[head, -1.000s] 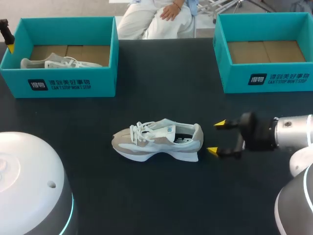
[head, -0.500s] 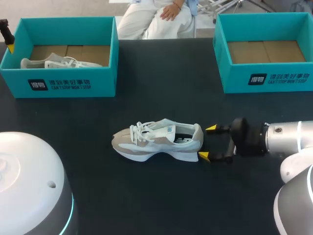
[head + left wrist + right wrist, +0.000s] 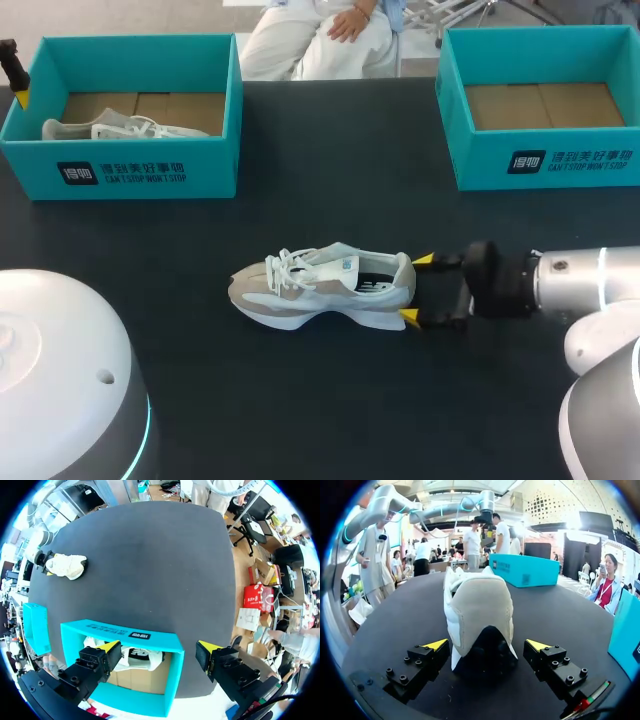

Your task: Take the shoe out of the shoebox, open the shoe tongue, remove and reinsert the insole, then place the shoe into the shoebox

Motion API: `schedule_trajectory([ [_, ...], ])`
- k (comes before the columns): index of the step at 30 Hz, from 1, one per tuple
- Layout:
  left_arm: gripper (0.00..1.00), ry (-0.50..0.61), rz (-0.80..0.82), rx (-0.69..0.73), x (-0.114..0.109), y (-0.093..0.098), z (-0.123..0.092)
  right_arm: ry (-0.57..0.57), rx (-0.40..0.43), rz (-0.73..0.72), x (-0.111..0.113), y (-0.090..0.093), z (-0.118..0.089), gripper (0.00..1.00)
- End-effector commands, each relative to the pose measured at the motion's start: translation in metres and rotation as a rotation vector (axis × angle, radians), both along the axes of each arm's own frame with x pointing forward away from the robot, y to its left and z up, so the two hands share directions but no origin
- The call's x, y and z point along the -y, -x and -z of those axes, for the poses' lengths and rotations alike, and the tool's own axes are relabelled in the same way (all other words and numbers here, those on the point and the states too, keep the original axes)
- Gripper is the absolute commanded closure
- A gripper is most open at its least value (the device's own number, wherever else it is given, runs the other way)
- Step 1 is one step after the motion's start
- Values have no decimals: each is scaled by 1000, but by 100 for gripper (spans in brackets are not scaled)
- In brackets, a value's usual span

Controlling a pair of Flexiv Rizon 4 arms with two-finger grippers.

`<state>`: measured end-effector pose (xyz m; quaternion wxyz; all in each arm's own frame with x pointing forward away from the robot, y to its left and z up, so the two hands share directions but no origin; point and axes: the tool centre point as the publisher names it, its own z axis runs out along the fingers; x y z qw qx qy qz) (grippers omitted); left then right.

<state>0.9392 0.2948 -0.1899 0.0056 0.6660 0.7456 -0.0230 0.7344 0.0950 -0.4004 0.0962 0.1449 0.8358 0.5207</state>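
The shoe lay on its sole in the middle of the black table, out of both boxes, toe toward the left arm's side. The right gripper sat low at the heel, jaws apart, one yellow tip on each side; the right wrist view showed a gap between each finger and the heel. The left gripper hung above the left box, jaws wide apart, one tip over the inside, the other beyond the box's wall. A second shoe lay in that box. The right box stood at the far right with only a cardboard floor showing.
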Motion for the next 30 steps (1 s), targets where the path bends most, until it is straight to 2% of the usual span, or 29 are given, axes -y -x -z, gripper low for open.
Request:
schedule_trajectory([
  [1,0,-2,0,2,0,1,0,6,-19,-25,-4,-6,1,0],
  [19,0,-2,0,2,0,1,0,-47,-24,-67,-39,-8,22,0],
  [28,0,-2,0,2,0,1,0,-59,-17,-66,-41,-11,25,0],
  [29,0,-2,0,2,0,1,0,-60,-18,-72,-42,-11,25,24],
  [30,0,-2,0,2,0,1,0,-61,-19,-78,-42,-11,26,65],
])
